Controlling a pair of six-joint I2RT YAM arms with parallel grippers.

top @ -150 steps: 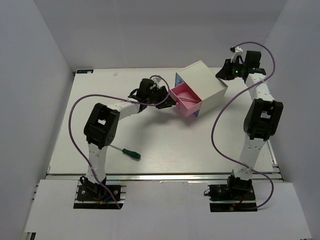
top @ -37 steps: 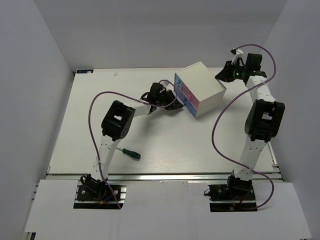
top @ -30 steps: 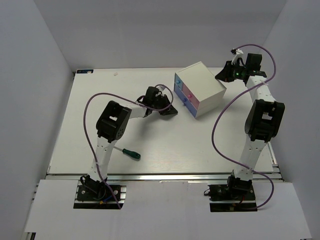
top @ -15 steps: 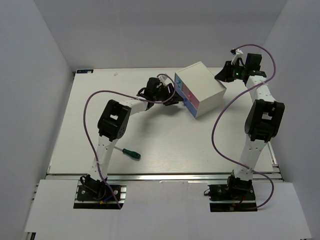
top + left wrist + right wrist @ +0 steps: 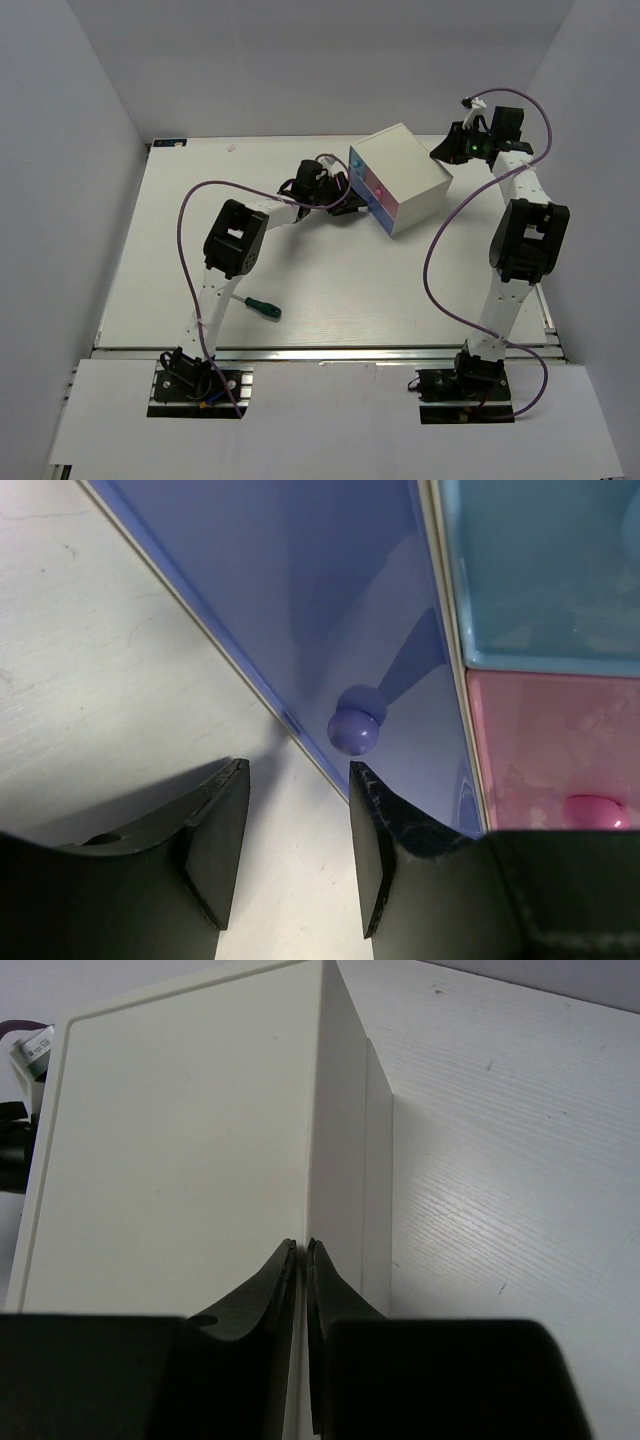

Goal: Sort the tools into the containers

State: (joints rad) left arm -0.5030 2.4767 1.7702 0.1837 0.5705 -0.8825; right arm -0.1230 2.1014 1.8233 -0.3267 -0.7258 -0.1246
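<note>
— Now, left gripper [image 5: 295,830] at the front of the white cabinet [image 5: 405,165], fingers spread. The blue drawer [image 5: 330,600] is shut, its round knob [image 5: 353,732] just ahead of the gap.

— And the right gripper [image 5: 300,1260]?

— Fingers pressed together at the cabinet's back edge; touching or not, I can't tell.

— How will that knob handle?

— Small, smooth, hard plastic, I'd say, so slippery. Pinch it squarely across its sides and pull straight. The drawer looks light, and the cabinet may slide with it.

— Tools?

— Only the green-handled screwdriver [image 5: 262,307] shows, lying on the table [image 5: 330,290], well apart from the cabinet, near the left arm's base.
</note>
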